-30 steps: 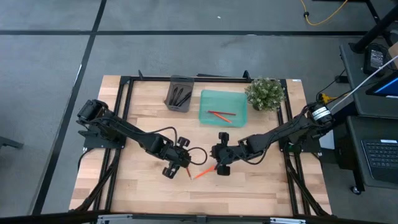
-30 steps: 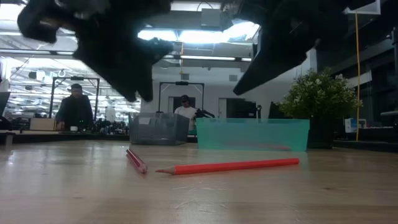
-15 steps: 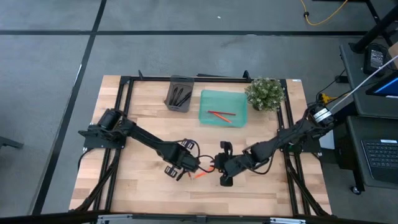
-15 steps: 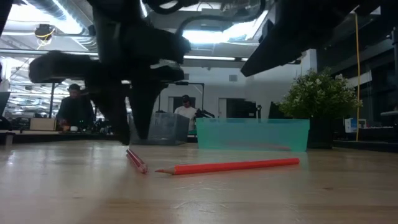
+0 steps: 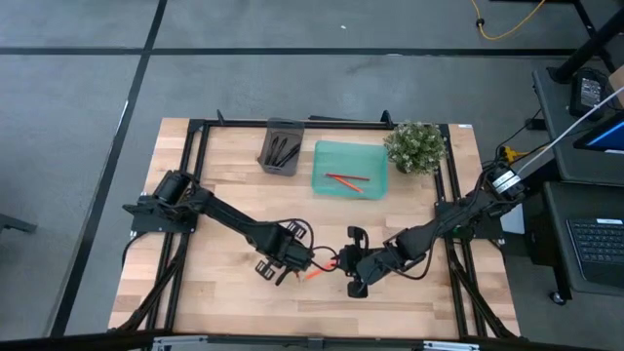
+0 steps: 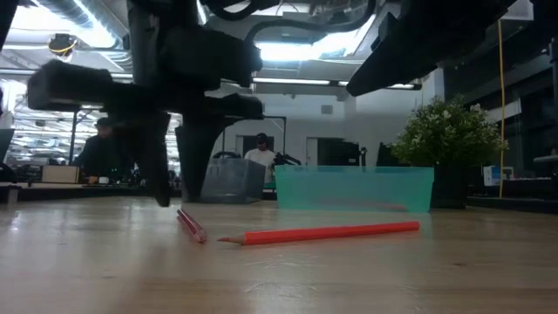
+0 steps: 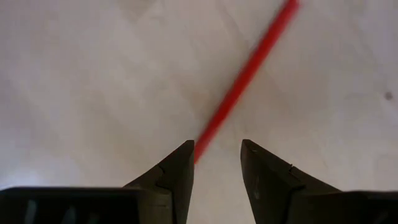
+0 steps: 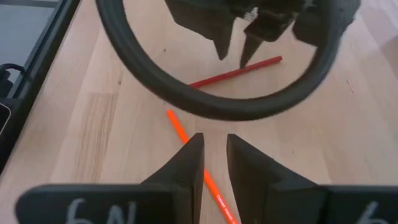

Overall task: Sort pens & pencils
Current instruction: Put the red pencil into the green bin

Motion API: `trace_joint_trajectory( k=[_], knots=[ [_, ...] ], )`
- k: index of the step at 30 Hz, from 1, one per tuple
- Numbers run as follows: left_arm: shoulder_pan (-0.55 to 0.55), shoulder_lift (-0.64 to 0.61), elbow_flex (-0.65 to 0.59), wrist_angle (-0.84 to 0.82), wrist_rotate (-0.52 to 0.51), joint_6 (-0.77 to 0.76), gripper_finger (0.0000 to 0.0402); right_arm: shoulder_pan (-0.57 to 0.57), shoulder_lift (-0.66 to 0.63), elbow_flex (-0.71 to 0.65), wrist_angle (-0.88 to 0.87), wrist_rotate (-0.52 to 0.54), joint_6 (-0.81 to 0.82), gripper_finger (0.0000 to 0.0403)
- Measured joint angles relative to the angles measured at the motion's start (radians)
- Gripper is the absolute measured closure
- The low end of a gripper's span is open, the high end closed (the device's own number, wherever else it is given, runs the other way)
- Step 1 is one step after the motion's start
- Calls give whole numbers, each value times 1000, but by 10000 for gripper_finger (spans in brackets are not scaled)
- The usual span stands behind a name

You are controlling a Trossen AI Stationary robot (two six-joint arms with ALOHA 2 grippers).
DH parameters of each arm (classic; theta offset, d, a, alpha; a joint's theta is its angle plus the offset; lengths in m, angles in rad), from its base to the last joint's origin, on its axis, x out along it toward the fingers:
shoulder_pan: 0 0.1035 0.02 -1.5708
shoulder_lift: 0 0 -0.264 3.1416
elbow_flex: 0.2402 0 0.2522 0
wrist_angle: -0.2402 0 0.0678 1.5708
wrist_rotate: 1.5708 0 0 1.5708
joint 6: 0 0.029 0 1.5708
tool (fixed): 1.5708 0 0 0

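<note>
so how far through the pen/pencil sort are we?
Mostly done, by the look of it. Done: the pens lie in the grey tray, and pencils in the teal tray. In hand: nothing gripped yet; the left gripper hangs open over the red pencil, the right gripper over the orange pencil. Left: both of those, on the table.
</note>
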Motion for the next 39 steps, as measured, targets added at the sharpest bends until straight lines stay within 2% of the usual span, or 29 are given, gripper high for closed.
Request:
trace_joint_trajectory(
  k=[11, 18, 30, 39],
  knots=[
    [22, 36, 0, 35, 6, 96, 277, 0, 0, 0, -1, 0, -2, 331],
    [40, 49, -44, 94, 34, 149, 277, 0, 0, 0, 9, 0, -4, 331],
    [93, 51, -70, 127, 179, 110, 277, 0, 0, 0, 15, 0, -5, 331],
    [110, 51, -72, 133, 216, 52, 277, 0, 0, 0, 13, 0, -5, 331]
  ],
)
